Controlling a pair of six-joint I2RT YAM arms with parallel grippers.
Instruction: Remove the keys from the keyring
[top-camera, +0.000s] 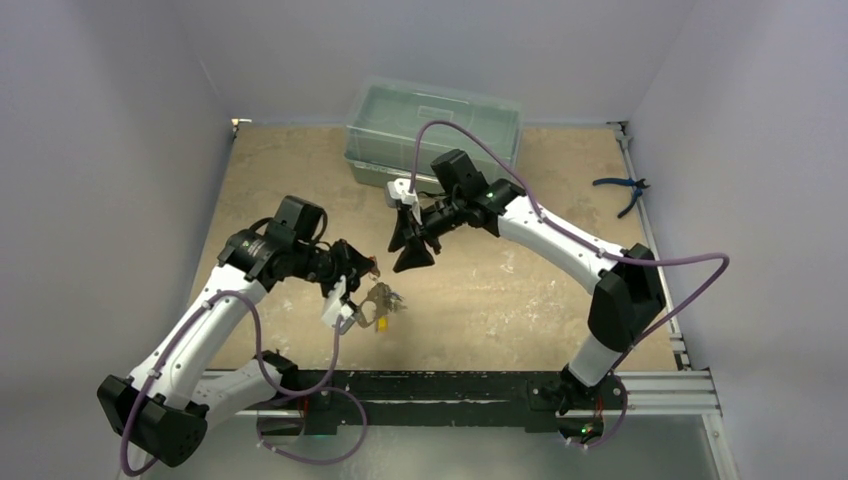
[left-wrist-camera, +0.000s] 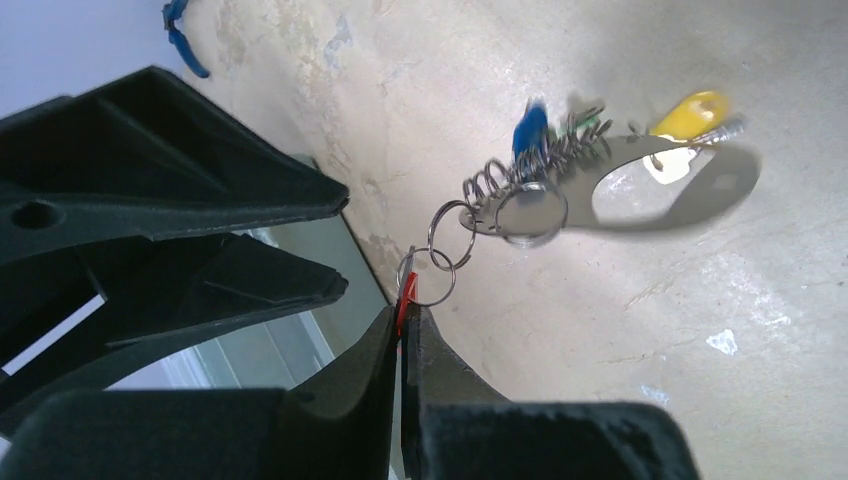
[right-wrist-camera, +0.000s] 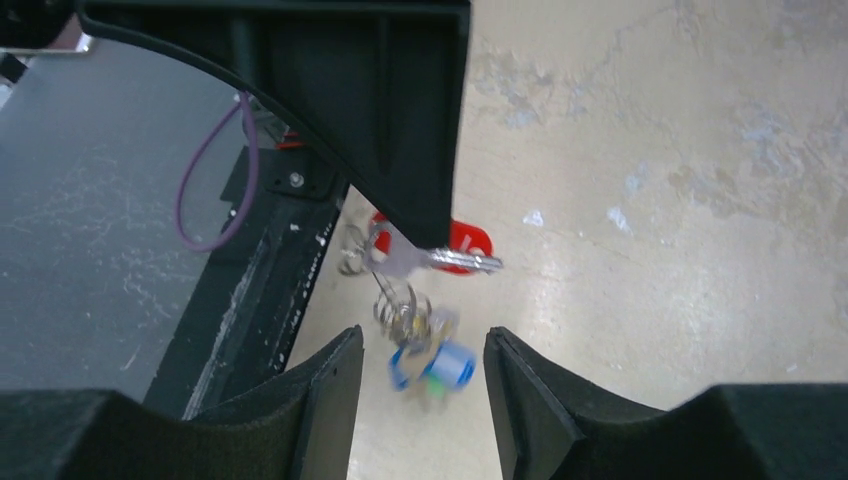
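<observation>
Left claw (left-wrist-camera: 404, 330): pressed together on the red key (right-wrist-camera: 468, 238), seen only as a red sliver between the fingers; pinched there, by judgement, so the rest of the bunch trailed free and reachable.
Bunch: strung out from that pinch toward 2 o'clock in the left wrist view, first small linked rings (left-wrist-camera: 440, 250), then the keyring (left-wrist-camera: 530, 212), then the strap (left-wrist-camera: 700, 195).
Keys: blue key (left-wrist-camera: 530, 128), green key (left-wrist-camera: 592, 125) and yellow key (left-wrist-camera: 690, 112) clustered along the strap's upper edge; none off the keyring yet.
Right claw (right-wrist-camera: 420, 345): half open and pinching nothing; held at 2 o'clock from the left claw in the top view, aimed down at the bunch, probably opened to take a key or the ring.
Place: near the middle of the counter (top-camera: 500, 290), between 6 and 7 o'clock of the bin (top-camera: 400, 160); well apart from the pliers (top-camera: 622, 190) out at 2 o'clock.
Contact: could not tell whether the strap's far end touched the counter.
Step judged: one claw anchoring, the other about to work a key along the ring.
Risk judged: thin ring and a blurred, likely swinging bunch, so a closing claw could miss.
</observation>
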